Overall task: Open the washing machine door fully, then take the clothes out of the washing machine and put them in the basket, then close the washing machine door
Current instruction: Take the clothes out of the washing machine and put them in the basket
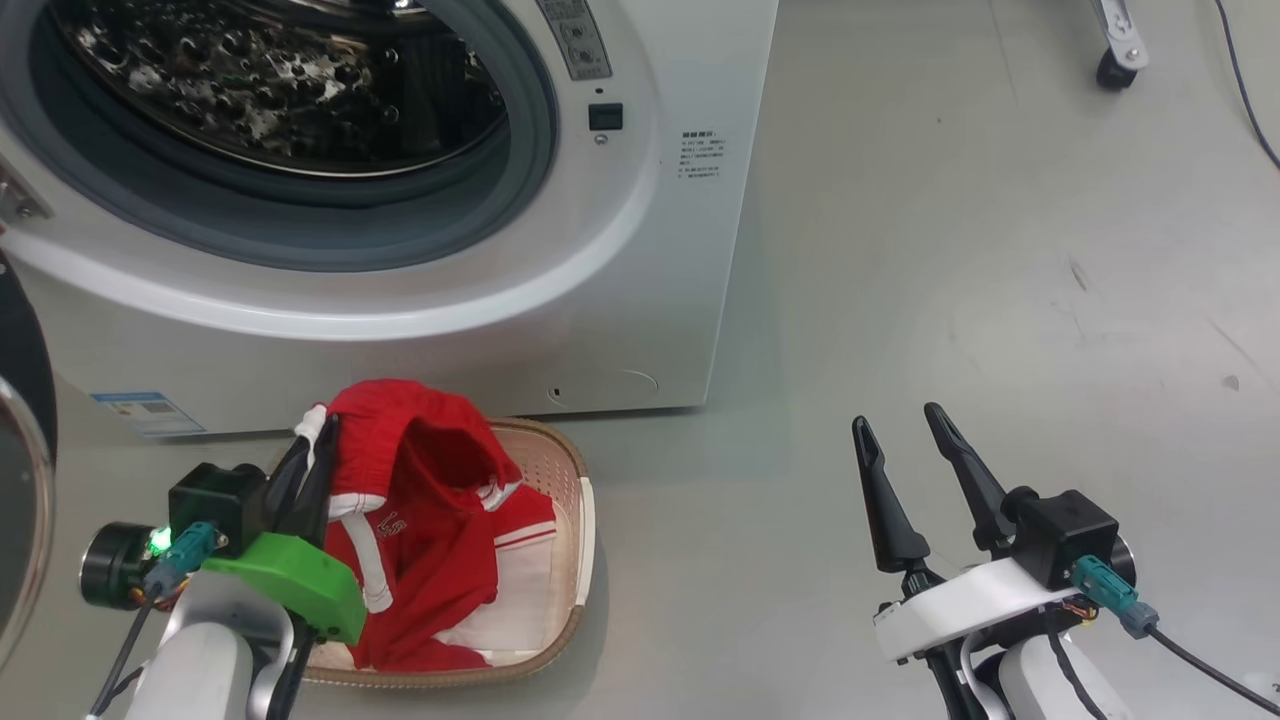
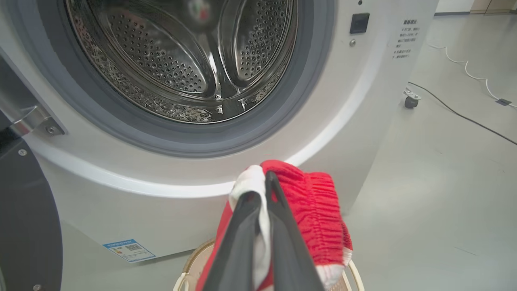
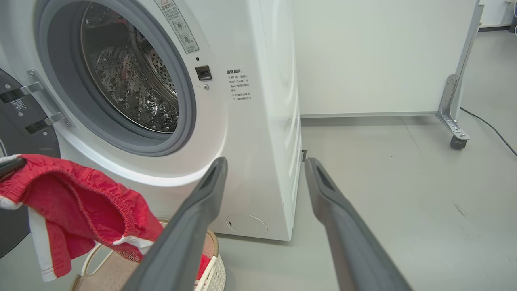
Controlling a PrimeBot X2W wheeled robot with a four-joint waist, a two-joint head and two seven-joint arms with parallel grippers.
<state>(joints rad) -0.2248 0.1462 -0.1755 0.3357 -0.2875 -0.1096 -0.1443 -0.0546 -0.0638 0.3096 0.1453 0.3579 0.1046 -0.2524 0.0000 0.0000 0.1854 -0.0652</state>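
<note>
Washing machine [image 1: 640,250]: white front-loader, grey-rimmed drum hole showing perforated steel. On its front are a blue label sticker [image 1: 145,412] low on the left with a small code square, a grey warning strip [image 1: 575,35] by the rim, and a block of small dark print [image 1: 703,155], none of it legible. Washing machine door [image 1: 18,470]: glossy black, swung open at the left edge. Basket [image 1: 585,520]: cream, perforated, brown rim, on the grey floor just before the machine. Clothes [image 1: 430,470]: red garment, gathered waistband, white trim; lettering on it is too small to read. Its upper part is lifted over the basket and its lower part lies inside. Left gripper [image 1: 318,428]: clamped tight on the white-edged waistband. Right gripper [image 1: 897,415]: fingers spread wide, holding nothing, over bare floor well right of the basket. Caster [image 1: 1112,70] and cable [image 1: 1245,90] lie far right.
</note>
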